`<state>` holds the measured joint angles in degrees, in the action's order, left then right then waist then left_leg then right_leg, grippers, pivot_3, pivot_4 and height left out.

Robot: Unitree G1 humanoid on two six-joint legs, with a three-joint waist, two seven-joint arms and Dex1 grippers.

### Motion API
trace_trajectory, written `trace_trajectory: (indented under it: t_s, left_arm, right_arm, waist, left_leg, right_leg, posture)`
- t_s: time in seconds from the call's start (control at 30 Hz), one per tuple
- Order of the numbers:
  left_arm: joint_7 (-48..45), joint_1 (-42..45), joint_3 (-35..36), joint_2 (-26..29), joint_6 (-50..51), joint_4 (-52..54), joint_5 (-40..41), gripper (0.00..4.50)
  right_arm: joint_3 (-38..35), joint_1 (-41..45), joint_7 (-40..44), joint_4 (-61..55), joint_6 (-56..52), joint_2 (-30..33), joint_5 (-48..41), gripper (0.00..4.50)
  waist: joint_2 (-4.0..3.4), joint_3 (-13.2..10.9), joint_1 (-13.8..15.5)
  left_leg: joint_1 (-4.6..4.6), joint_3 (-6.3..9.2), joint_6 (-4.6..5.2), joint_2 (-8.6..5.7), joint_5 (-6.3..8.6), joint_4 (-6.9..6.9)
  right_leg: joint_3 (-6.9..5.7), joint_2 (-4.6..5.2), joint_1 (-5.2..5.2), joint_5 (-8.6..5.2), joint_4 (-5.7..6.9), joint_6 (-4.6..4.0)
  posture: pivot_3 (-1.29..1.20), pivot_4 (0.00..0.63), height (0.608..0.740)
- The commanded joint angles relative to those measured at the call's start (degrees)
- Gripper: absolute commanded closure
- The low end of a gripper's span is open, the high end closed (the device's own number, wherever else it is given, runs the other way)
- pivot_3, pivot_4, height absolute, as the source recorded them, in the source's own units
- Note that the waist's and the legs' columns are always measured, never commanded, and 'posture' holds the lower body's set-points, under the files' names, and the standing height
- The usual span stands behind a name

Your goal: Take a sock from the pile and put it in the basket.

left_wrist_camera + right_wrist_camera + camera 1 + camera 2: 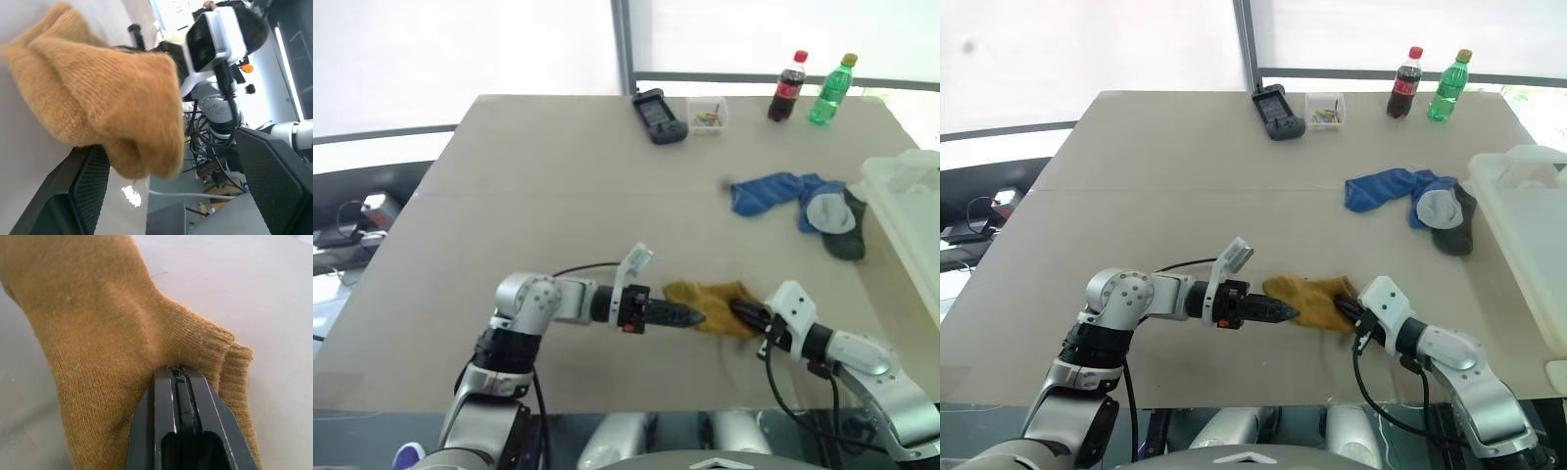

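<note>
A mustard-yellow sock (713, 302) lies on the table near its front edge, with my right gripper (746, 314) shut on its right end; the right wrist view shows the closed fingers (168, 396) pinching the knit fabric (98, 333). My left gripper (695, 315) points right at the sock's left end and is open, its two fingers (95, 178) spread on either side of the sock end (98, 88). The pile (803, 201), a blue sock and a dark grey sock with a light patch, lies further back to the right. The whitish basket (909, 191) stands at the table's right edge.
At the far edge stand a cola bottle (788, 86) and a green bottle (831, 89), a small clear box (707, 114) of coloured bits and a black device (658, 116). The tan table (548, 206) is bare on the left and in the middle.
</note>
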<state>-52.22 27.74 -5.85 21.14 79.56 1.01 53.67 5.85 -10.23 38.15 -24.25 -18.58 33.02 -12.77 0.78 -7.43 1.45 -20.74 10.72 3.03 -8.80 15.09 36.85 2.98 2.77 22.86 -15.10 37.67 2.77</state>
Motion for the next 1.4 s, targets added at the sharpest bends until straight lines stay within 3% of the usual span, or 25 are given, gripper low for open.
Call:
trace_trajectory:
  t_s: [0.03, 0.63, 0.83, 1.03, 1.13, 1.23, 1.3, 1.33, 1.37, 1.4]
  left_arm:
    - [-0.76, 2.35, 0.03, -1.91, -0.53, -1.05, 0.95, 0.37]
    - [-10.33, 11.66, -9.98, -8.81, -9.6, -13.12, -7.25, 0.37]
    - [-11.13, 12.66, -15.21, -10.9, -13.26, -20.11, -13.74, 0.37]
    - [-13.73, 13.19, -16.59, -11.88, -15.11, -23.45, -16.54, 0.37]
    - [-15.09, 13.2, -17.19, -11.94, -15.83, -23.84, -17.7, 0.37]
    - [-16.14, 13.2, -17.53, -12.11, -16.78, -23.9, -18.75, 0.37]
    - [-17.0, 13.02, -18.13, -11.82, -17.5, -23.15, -19.41, 0.37]
    - [-17.33, 12.89, -18.37, -11.67, -17.89, -22.78, -19.83, 0.37]
    - [-17.69, 12.6, -18.74, -11.34, -18.39, -21.99, -20.24, 0.37]
    - [-17.81, 12.32, -18.92, -11.08, -18.97, -21.32, -20.64, 0.37]
  right_arm:
    - [-0.76, -1.33, -0.35, -0.76, -1.43, 0.52, 0.06, 4.39]
    - [-2.89, -5.67, -3.16, -6.57, -3.2, -0.13, -0.89, 4.39]
    - [-3.48, -7.94, -4.03, -11.14, -2.78, 2.18, 2.05, 4.39]
    - [-9.44, -13.34, -5.06, -19.32, -4.7, 3.8, 1.82, 4.39]
    - [-15.76, -15.48, -4.25, -23.16, -7.88, 2.67, -4.6, 4.39]
    - [-19.68, -12.87, -5.08, -24.99, -10.32, 1.22, -10.34, 3.5]
    - [-18.35, -8.53, -5.78, -24.0, -11.06, 0.92, -10.97, 3.02]
    - [-17.12, -6.36, -6.49, -22.98, -11.11, 0.68, -10.2, 2.37]
    - [-15.01, -3.6, -6.67, -21.02, -11.12, 0.53, -9.07, 2.1]
    - [-12.64, -1.01, -6.31, -18.39, -10.63, 0.29, -7.85, 2.1]
  waist:
    - [0.02, -0.01, 0.09]
    - [0.06, -0.04, 0.87]
    - [0.08, -0.06, 0.97]
    - [0.13, -0.1, 0.96]
    - [0.19, -0.13, 0.99]
    - [0.2, -0.14, 0.97]
    - [0.22, -0.15, 0.81]
    - [0.22, -0.15, 0.79]
    - [0.22, -0.15, 0.84]
    - [0.24, -0.17, 0.81]
  left_leg:
    - [0.0, 0.0, 0.0, 0.0, 0.0, 0.0]
    - [-0.1, 0.0, 0.0, -0.01, -0.01, 0.01]
    - [-0.12, 0.0, 0.0, -0.03, -0.01, 0.04]
    - [-0.21, 0.03, 0.0, -0.03, -0.01, 0.07]
    - [-0.23, 0.04, 0.0, -0.02, -0.01, 0.11]
    - [-0.24, 0.03, 0.01, -0.02, -0.01, 0.15]
    - [-0.22, 0.03, 0.01, -0.02, 0.0, 0.16]
    - [-0.2, 0.02, 0.01, -0.02, 0.0, 0.17]
    - [-0.19, 0.02, 0.02, -0.02, 0.0, 0.17]
    - [-0.18, 0.03, 0.02, -0.02, 0.0, 0.16]
  right_leg:
    - [0.0, 0.0, 0.0, 0.0, 0.0, 0.0]
    - [0.01, 0.0, 0.03, 0.0, -0.03, 0.01]
    - [0.01, 0.0, 0.07, -0.01, -0.03, 0.02]
    - [-0.01, 0.0, 0.18, -0.01, -0.01, 0.03]
    - [-0.03, 0.0, 0.16, -0.01, -0.02, 0.03]
    - [-0.02, 0.01, 0.12, -0.01, 0.0, 0.04]
    - [-0.02, 0.01, 0.06, -0.01, 0.01, 0.04]
    - [-0.02, 0.01, 0.04, -0.01, 0.01, 0.04]
    - [-0.02, 0.01, 0.03, -0.01, 0.02, 0.04]
    - [-0.03, 0.01, 0.03, -0.01, 0.02, 0.04]
  posture:
    - [0.0, 0.15, 0.74]
    - [0.0, 0.15, 0.74]
    - [0.0, 0.15, 0.74]
    - [0.0, 0.15, 0.74]
    - [0.0, 0.15, 0.74]
    - [0.0, 0.15, 0.74]
    - [0.0, 0.15, 0.74]
    - [0.0, 0.15, 0.74]
    - [0.0, 0.15, 0.74]
    - [0.0, 0.15, 0.74]
